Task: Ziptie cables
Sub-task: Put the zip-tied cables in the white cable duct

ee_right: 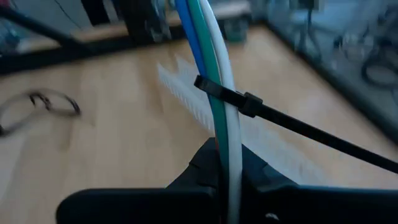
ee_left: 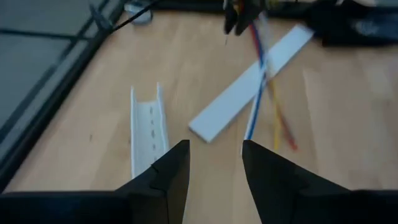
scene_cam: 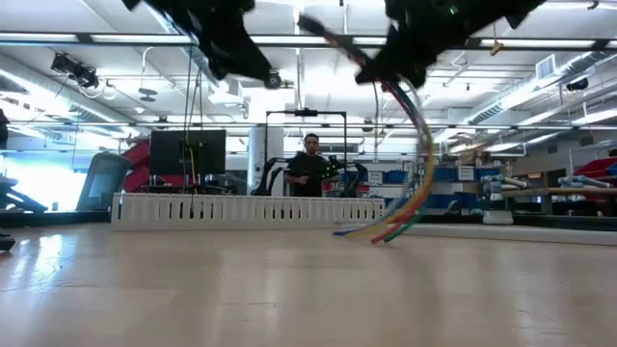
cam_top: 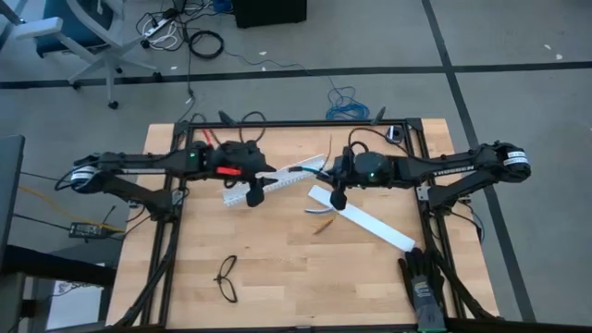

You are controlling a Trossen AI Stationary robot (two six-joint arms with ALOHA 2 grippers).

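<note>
- The right gripper (ee_right: pixel 224 168) is clamped on the cables (ee_right: pixel 214 93), which run out from between its fingers in blue, green and white.
- The ziptie (ee_right: pixel 249 102) is looped around those cables just beyond the fingers, its head closed on the bundle and its long tail sticking out to one side.
- In the low view the cables (scene_cam: pixel 410 183) hang in a curve from the raised right gripper, and their coloured ends seem to reach the table (scene_cam: pixel 289 289), though that part is hard to read.
- From above, the right gripper (cam_top: pixel 339 198) sits just past table centre toward 2 o'clock, over the flat white strip (cam_top: pixel 365 220).
- The left gripper (ee_left: pixel 214 168) has its fingers parted with nothing between them, above the table near the slotted white channel (ee_left: pixel 148 127).
- From above, the left gripper (cam_top: pixel 252 196) is toward 10 o'clock of centre.
- The glasses (cam_top: pixel 227 279) lie near 7 o'clock.
</note>
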